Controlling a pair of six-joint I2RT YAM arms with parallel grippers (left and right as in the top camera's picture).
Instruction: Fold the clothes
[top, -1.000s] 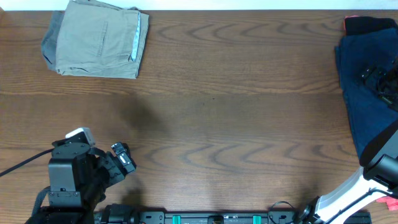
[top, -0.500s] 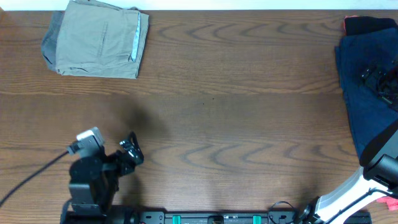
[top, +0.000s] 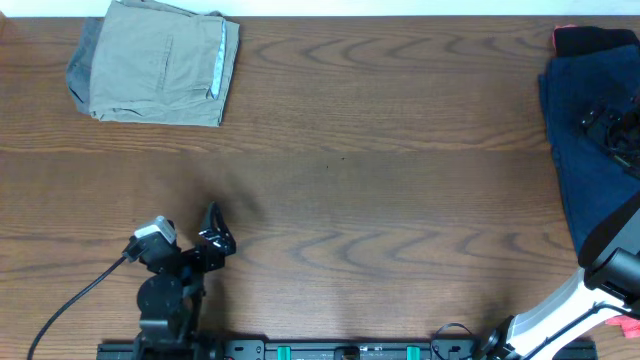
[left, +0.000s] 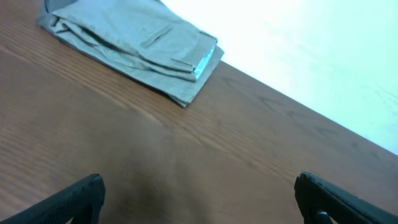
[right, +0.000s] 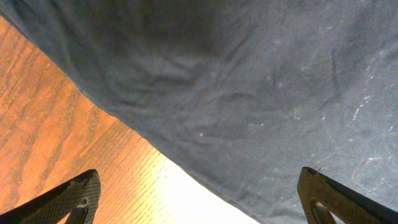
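A folded light khaki pair of shorts (top: 155, 65) lies at the table's far left, over a grey-brown garment (top: 84, 62) whose edge shows at its left. It also shows in the left wrist view (left: 140, 46). A navy garment (top: 590, 150) lies unfolded at the right edge and fills the right wrist view (right: 249, 81). My left gripper (top: 213, 233) is open and empty near the front left, far from the khaki pair; its fingers show wide apart in the left wrist view (left: 199, 202). My right gripper (top: 610, 130) is open just above the navy garment's edge (right: 199, 199).
A black item with a red edge (top: 590, 38) lies at the far right corner behind the navy garment. The brown wooden table (top: 380, 170) runs between the two piles. The arm bases stand along the front edge.
My left arm has come down, and its gripper has moved right and a little forward. The right arm and the garments have not moved.
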